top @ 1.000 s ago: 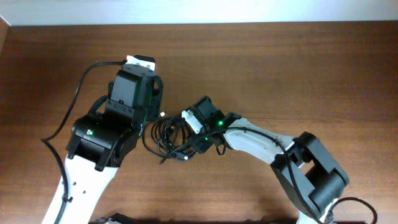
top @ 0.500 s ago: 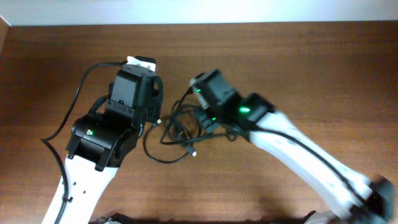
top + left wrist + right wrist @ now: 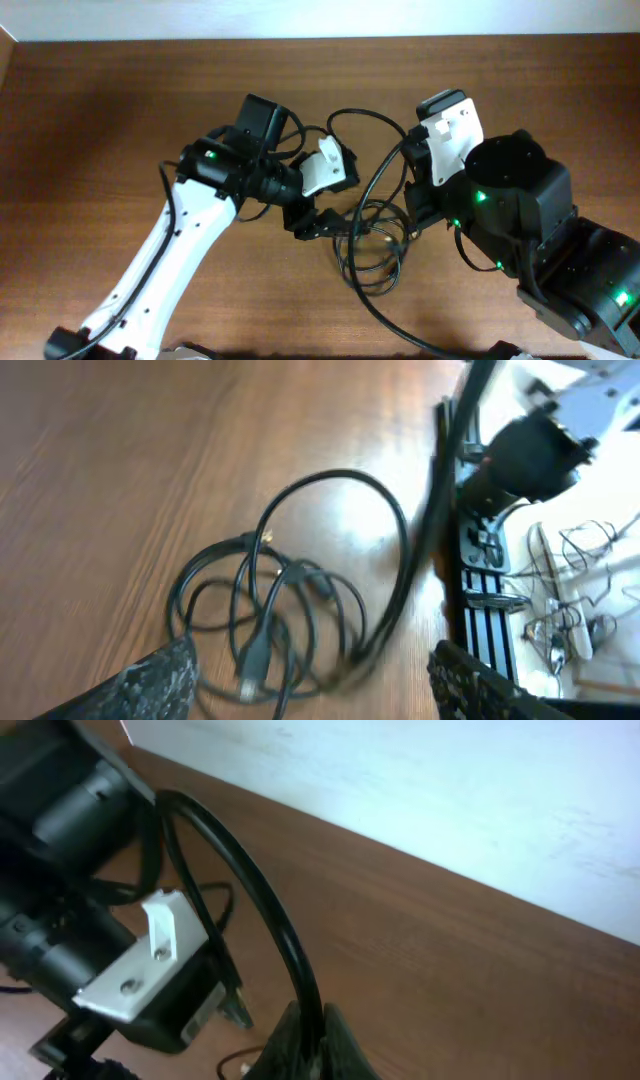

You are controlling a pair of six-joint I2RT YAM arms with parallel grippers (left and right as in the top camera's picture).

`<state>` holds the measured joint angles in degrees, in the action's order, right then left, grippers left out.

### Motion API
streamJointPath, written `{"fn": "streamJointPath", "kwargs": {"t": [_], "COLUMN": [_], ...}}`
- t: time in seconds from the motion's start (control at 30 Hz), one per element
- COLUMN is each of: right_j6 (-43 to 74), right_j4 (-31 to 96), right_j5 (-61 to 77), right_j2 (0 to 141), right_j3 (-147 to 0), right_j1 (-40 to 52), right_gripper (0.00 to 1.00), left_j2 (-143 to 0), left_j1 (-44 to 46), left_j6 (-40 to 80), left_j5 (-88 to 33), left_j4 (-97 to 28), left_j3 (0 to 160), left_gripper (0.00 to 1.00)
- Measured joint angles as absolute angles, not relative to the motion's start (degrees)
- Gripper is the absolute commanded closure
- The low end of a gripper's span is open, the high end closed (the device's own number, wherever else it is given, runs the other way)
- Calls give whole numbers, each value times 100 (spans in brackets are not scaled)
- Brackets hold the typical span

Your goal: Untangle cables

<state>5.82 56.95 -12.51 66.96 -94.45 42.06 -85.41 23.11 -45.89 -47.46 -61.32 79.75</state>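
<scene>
Brown wooden surface (image 3: pixel 120 110) below both arms, pale wall beyond its far edge. Cables (image 3: pixel 372 245) in a loose looped bundle at mid-surface, between the two arms. Left hand (image 3: pixel 315 222) just left of the bundle, fingers (image 3: pixel 150 685) spread wide with nothing between them. Bundle just ahead of that gap in the left wrist view, apart from both fingers. Right hand (image 3: pixel 303 1045) at the bundle's right edge, clamped on one black strand. Strand rising from the grip in an arc, bending over beside the left arm's wrist.
</scene>
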Motion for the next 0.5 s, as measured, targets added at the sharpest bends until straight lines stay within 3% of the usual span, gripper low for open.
{"fn": "streamJointPath", "kwargs": {"t": [0.03, 0.07, 0.1, 0.17, 0.5], "right_j6": [582, 585, 585, 574, 320], "right_j4": [5706, 5704, 5708, 5714, 5743], "right_j5": [-1251, -1247, -1247, -1251, -1437], "right_j2": [6692, 6663, 6587, 6370, 5625], "right_j3": [-9445, -9445, -9445, -9522, -11950], "right_j1": [4206, 4206, 4206, 4206, 4206], "right_gripper": [96, 96, 96, 96, 96], "left_j2": [-8643, -8772, -8897, -9122, -9577], "left_j1": [2410, 2534, 2655, 2840, 2908], "left_j6": [-4825, -4967, -5054, -5148, -5057], "left_j5": [-4862, -4943, -4978, -4899, -4344], "left_j4": [-6156, -6184, -6215, -6226, -6283], "left_j3": [7975, 7975, 7975, 7975, 7972], "left_gripper": [50, 48, 24, 14, 2]}}
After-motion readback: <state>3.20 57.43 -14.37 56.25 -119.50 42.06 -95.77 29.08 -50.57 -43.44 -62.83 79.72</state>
